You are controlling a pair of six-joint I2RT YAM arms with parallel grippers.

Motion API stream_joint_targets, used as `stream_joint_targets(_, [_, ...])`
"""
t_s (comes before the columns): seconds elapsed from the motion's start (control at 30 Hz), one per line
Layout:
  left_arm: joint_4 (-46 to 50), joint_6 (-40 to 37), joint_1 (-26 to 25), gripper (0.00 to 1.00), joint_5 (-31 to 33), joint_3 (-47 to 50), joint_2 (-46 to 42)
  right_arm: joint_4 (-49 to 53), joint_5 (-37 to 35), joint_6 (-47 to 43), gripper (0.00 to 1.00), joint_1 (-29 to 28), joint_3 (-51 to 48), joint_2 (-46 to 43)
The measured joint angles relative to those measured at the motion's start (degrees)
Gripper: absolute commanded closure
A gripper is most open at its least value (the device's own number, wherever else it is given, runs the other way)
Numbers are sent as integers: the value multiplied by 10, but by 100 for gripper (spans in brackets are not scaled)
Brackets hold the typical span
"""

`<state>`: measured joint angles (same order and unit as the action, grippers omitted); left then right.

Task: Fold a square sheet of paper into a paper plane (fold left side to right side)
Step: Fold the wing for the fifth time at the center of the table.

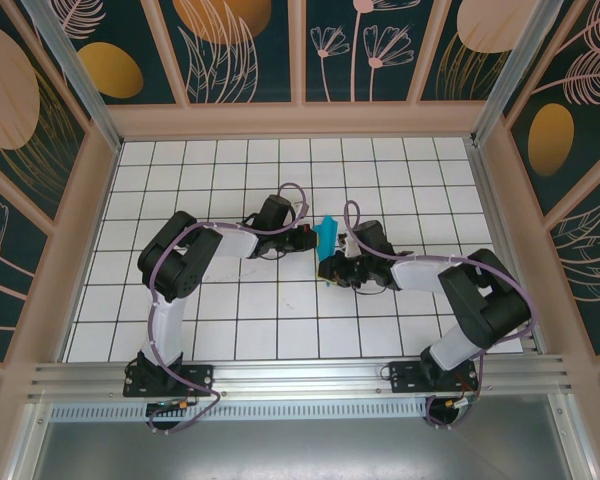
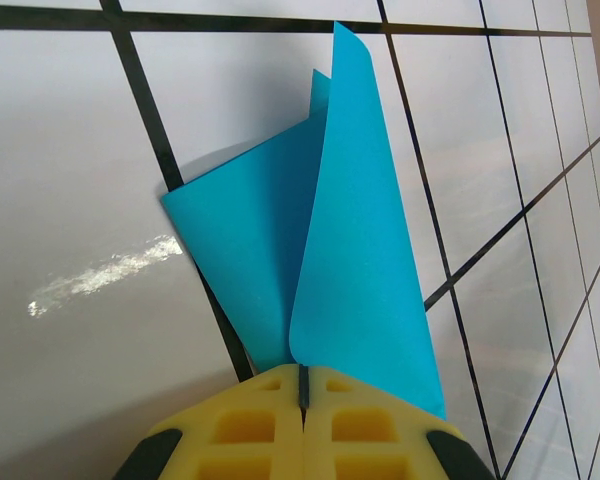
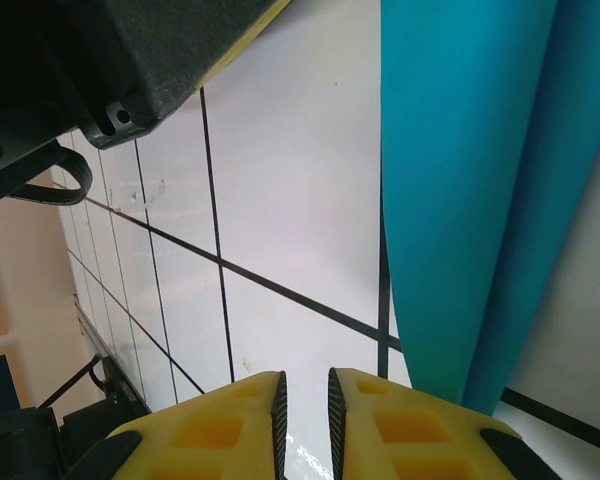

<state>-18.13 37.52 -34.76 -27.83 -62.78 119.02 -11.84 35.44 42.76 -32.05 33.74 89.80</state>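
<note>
The middle of the counter (image 1: 230, 180) is crowded: the left gripper (image 1: 312, 238) and the right gripper (image 1: 326, 268) meet there almost nose to nose. The square sheet of paper (image 1: 327, 234) stands folded upright between them, pinched in the left jaws and rising just beside the right ones, so there is no way through between the two wrists. The bent left arm (image 1: 175, 265) and right arm (image 1: 490, 300), with their looping cables (image 1: 160, 290), take up the near strip on either side. A gripper could pass over the bare far rows of tiles and the outer columns, up to the enclosure walls (image 1: 88, 215).
</note>
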Motion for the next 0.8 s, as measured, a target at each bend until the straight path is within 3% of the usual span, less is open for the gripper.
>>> stream_joint_targets(0.8, [23,0,0,100,0,-14,4,5,-17,-4,79,-8,1,37])
